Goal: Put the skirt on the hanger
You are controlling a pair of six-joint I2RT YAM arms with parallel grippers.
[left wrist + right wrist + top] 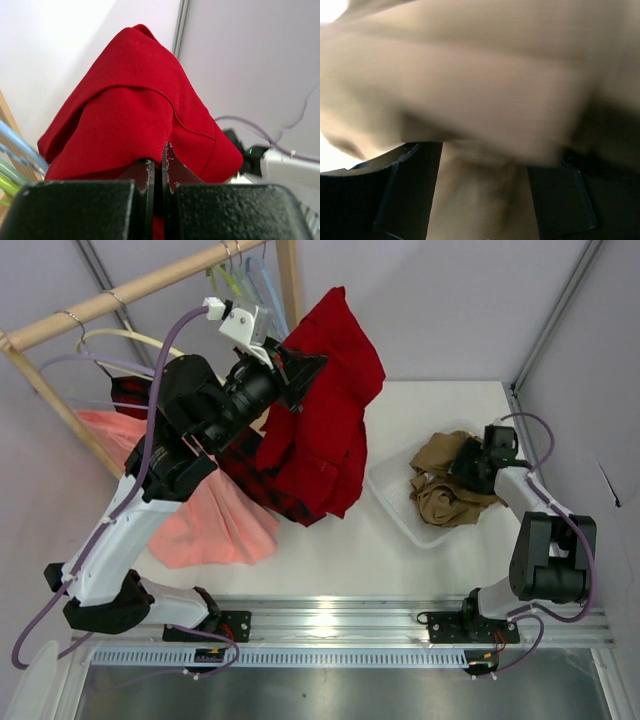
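The deep-red skirt (330, 390) hangs raised in the air just right of the wooden rack, bunched into a peak in the left wrist view (135, 110). My left gripper (300, 370) is shut on its cloth, the jaws nearly together with red fabric pinched between them (160, 165). The lime-green hanger (224, 282) hangs on the rail just left of the skirt's top, and its edge shows at the lower left of the left wrist view (6, 185). My right gripper (468, 465) is far off, jaws apart, pressed into tan cloth (470, 75).
A wooden rail (130, 292) carries a light-blue hanger (264, 280) and a cream hanger (120, 337). A red-and-black plaid skirt (270, 490) and a salmon-pink skirt (215, 525) hang below my left arm. A clear bin (395, 502) holds the tan garment (440, 490).
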